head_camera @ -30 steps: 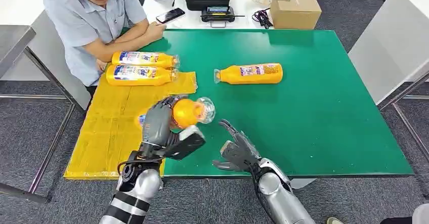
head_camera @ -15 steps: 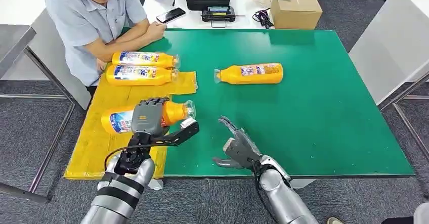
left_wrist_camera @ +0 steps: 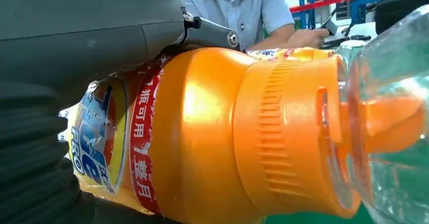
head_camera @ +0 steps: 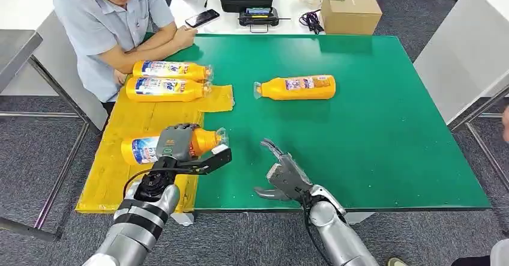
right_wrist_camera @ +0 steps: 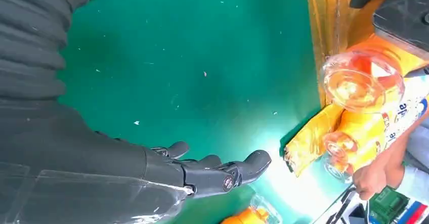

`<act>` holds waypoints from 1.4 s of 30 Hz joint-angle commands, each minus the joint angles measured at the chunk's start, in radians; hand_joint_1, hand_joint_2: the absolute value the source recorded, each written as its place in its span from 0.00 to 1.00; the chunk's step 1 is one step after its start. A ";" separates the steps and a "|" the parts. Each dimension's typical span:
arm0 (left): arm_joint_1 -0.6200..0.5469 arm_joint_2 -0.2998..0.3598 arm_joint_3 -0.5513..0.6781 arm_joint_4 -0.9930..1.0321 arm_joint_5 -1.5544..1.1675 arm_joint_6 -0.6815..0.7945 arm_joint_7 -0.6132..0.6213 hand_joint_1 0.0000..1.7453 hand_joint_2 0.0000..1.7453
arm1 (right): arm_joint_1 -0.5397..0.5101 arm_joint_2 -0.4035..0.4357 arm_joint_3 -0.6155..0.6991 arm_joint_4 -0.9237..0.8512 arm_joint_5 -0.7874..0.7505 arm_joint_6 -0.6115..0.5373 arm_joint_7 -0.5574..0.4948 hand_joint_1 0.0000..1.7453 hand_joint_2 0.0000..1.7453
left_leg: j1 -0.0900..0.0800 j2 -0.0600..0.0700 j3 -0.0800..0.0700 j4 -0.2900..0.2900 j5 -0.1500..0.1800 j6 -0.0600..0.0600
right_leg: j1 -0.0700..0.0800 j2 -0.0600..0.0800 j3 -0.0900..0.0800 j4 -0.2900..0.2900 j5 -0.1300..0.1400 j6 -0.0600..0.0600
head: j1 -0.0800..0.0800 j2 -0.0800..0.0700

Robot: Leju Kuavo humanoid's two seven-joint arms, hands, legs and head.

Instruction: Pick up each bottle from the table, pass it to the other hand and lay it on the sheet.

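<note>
Yellow sheet (head_camera: 114, 176) already carries two bottles (head_camera: 168, 80) at far end; third bottle (head_camera: 174, 146) is gripped by left hand (head_camera: 175, 142), low over sheet, approx. lying; right hand (head_camera: 282, 173) is spread, empty; fourth bottle (head_camera: 295, 87) remains on green table (head_camera: 372, 128), not yet transferred.

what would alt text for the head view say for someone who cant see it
The robot's left hand grips an orange bottle lying sideways over the yellow sheet, while its right hand hovers open above the green table. Two more bottles lie on the sheet's far end beside a seated person; another bottle lies on the table.
</note>
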 commanded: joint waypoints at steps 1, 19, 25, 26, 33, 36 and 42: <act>-0.084 0.009 0.040 0.153 0.000 -0.025 -0.028 0.51 1.00 | -0.049 -0.007 -0.006 0.077 -0.001 0.007 -0.006 0.00 1.00 | 0.002 0.001 0.004 0.001 -0.002 -0.003 | 0.002 0.001 0.004 0.000 -0.002 -0.003 | 0.000 0.000; -0.168 -0.006 0.117 0.459 0.070 -0.113 -0.122 0.00 1.00 | -0.099 0.000 -0.012 0.173 -0.004 0.001 -0.056 0.00 1.00 | 0.002 0.004 0.007 0.000 -0.003 -0.003 | 0.003 0.003 0.006 -0.001 -0.001 -0.004 | 0.000 0.000; -0.169 -0.008 0.120 0.460 0.071 -0.116 -0.117 0.00 1.00 | -0.098 0.001 -0.013 0.173 -0.004 0.000 -0.057 0.00 1.00 | 0.001 0.002 0.007 -0.001 -0.001 -0.002 | 0.001 0.002 0.007 -0.001 0.000 -0.002 | 0.000 0.000; -0.165 -0.004 0.122 0.462 0.072 -0.116 -0.116 0.00 1.00 | -0.099 -0.001 -0.013 0.173 -0.004 0.000 -0.057 0.00 1.00 | 0.002 0.003 0.009 0.000 -0.002 -0.003 | 0.002 0.003 0.008 -0.001 -0.001 -0.003 | 0.000 0.000; -0.159 -0.003 0.123 0.482 0.068 -0.119 -0.120 0.00 1.00 | -0.109 -0.007 -0.017 0.186 -0.004 0.002 -0.060 0.00 1.00 | 0.001 0.003 0.010 -0.001 -0.001 -0.003 | 0.001 0.003 0.010 -0.001 0.000 -0.003 | 0.000 0.000; -0.161 -0.011 0.126 0.487 0.068 -0.104 -0.128 0.00 1.00 | -0.112 -0.006 -0.020 0.199 -0.003 -0.003 -0.064 0.00 1.00 | 0.001 0.003 0.011 -0.001 -0.001 -0.002 | 0.001 0.003 0.011 -0.001 0.000 -0.003 | 0.000 0.000; -0.128 -0.062 0.107 0.350 0.074 -0.013 -0.186 0.00 1.00 | -0.071 -0.015 -0.038 0.158 -0.003 -0.020 -0.065 0.00 1.00 | 0.001 0.000 0.012 -0.001 -0.001 -0.002 | 0.001 0.000 0.012 -0.001 -0.001 -0.002 | 0.000 0.000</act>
